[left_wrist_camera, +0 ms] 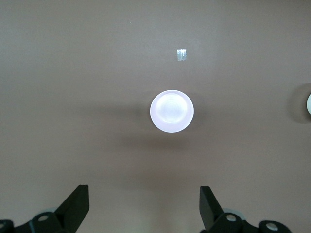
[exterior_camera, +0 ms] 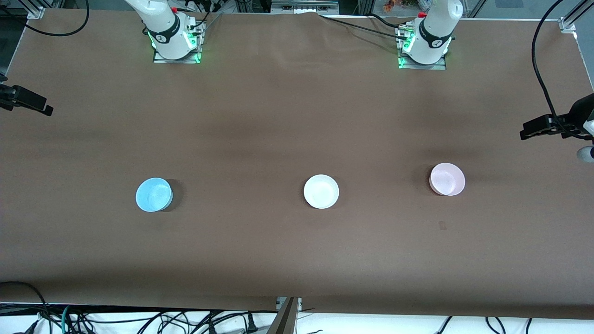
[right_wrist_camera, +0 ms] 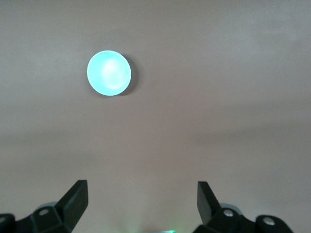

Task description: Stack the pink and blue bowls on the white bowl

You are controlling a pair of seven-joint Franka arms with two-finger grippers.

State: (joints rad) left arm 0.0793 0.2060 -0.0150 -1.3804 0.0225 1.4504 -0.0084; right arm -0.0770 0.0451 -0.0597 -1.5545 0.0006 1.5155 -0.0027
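Three bowls stand in a row on the brown table. The light blue bowl [exterior_camera: 154,195] is toward the right arm's end, the white bowl [exterior_camera: 321,191] in the middle, the pale pink bowl [exterior_camera: 447,179] toward the left arm's end. Both hands are at the side edges of the front view. My left gripper [left_wrist_camera: 144,204] is open and empty, high over the table, with the pink bowl [left_wrist_camera: 171,110] below it and the white bowl's edge [left_wrist_camera: 308,103] at the frame's border. My right gripper [right_wrist_camera: 142,201] is open and empty, high over the table, with the blue bowl [right_wrist_camera: 109,73] below it.
A small piece of tape [exterior_camera: 442,226] lies nearer the front camera than the pink bowl, and shows in the left wrist view [left_wrist_camera: 182,55]. My black grippers [exterior_camera: 25,99] [exterior_camera: 557,123] stick in at both table ends. Cables run along the table's edges.
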